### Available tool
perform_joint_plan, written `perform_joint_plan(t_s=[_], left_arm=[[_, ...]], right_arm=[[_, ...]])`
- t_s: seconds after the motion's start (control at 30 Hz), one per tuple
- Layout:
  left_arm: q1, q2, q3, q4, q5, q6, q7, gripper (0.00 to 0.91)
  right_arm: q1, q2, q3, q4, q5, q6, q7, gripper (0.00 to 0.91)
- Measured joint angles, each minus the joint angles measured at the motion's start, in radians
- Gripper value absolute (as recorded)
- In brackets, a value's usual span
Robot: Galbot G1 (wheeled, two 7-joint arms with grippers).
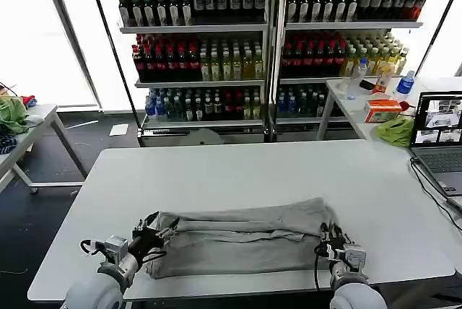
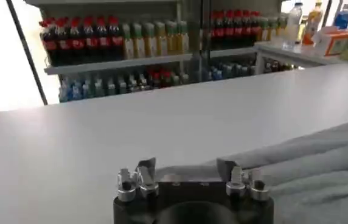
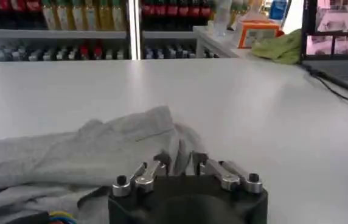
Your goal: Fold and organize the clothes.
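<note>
A: Nearest the robot, what is there?

B: Two grippers at the table's [image 1: 238, 168] near edge; the left gripper [image 1: 155, 235] sits at the left end of the shirt [image 1: 238, 237], the right gripper [image 1: 333, 240] at its right end; the arms are cut off by the lower edge of the head view.

A: Are they gripping?

B: In the left wrist view the left gripper [image 2: 186, 176] has its fingers [image 2: 145, 173] set wide, and grey cloth [image 2: 308, 161] lies between and past them; whether the tips pinch the hem I cannot tell; in the right wrist view the right gripper [image 3: 181, 164] has its fingers [image 3: 156, 167] set wide over a ridge of the shirt [image 3: 101, 149], not nipping it.

A: And the shirt?

B: A long grey band lying across the table's near part, folded lengthwise, rumpled at the right; any print or collar is hidden in the folds.

A: Farther off?

B: Bare table top; at the right edge a laptop [image 1: 439, 139], half cut off, with a cable [image 1: 429, 190] trailing; behind it a second table with a green cloth [image 1: 395, 130] and an orange box [image 1: 381, 110]; at the back, shelves of bottles [image 1: 267, 42]; labels too small to read; at the far left another table [image 1: 36, 125] with bunched cloths [image 1: 13, 112], partly out of frame.
</note>
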Motion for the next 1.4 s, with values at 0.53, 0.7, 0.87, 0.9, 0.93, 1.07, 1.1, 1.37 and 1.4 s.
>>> perform_joint_plan(t_s=[0.53, 0.7, 0.87, 0.9, 0.93, 1.07, 1.1, 1.37, 1.4], left_arm=[[0.053, -0.097, -0.067, -0.002, -0.046, 0.010, -0.049, 0.907], [0.066, -0.145, -0.072, 0.015, -0.043, 0.009, -0.056, 0.907], [0.073, -0.178, -0.079, 0.023, -0.043, 0.009, -0.059, 0.907], [0.075, -0.183, -0.079, 0.025, -0.043, 0.009, -0.059, 0.907], [0.076, -0.189, -0.079, 0.028, -0.042, 0.009, -0.059, 0.887], [0.077, -0.207, -0.079, 0.036, -0.038, 0.009, -0.058, 0.655], [0.076, -0.211, -0.079, 0.038, -0.038, 0.009, -0.058, 0.574], [0.073, -0.229, -0.077, 0.055, -0.031, 0.003, -0.050, 0.000], [0.073, -0.232, -0.075, 0.057, -0.029, 0.001, -0.048, 0.000]], right_arm=[[-0.001, -0.017, 0.041, 0.128, 0.031, 0.004, 0.001, 0.907], [0.006, -0.023, 0.044, 0.144, 0.040, 0.005, 0.002, 0.907], [0.005, -0.028, 0.042, 0.159, 0.046, 0.005, 0.002, 0.907], [0.005, -0.027, 0.042, 0.161, 0.046, 0.006, 0.002, 0.907], [0.004, -0.027, 0.041, 0.162, 0.047, 0.007, 0.002, 0.907], [-0.001, -0.026, 0.038, 0.165, 0.047, 0.012, 0.002, 0.907], [-0.003, -0.026, 0.037, 0.166, 0.047, 0.013, 0.002, 0.907], [-0.006, -0.026, 0.044, 0.169, 0.053, 0.018, -0.001, 0.907], [-0.004, -0.026, 0.046, 0.170, 0.054, 0.018, -0.002, 0.907]])
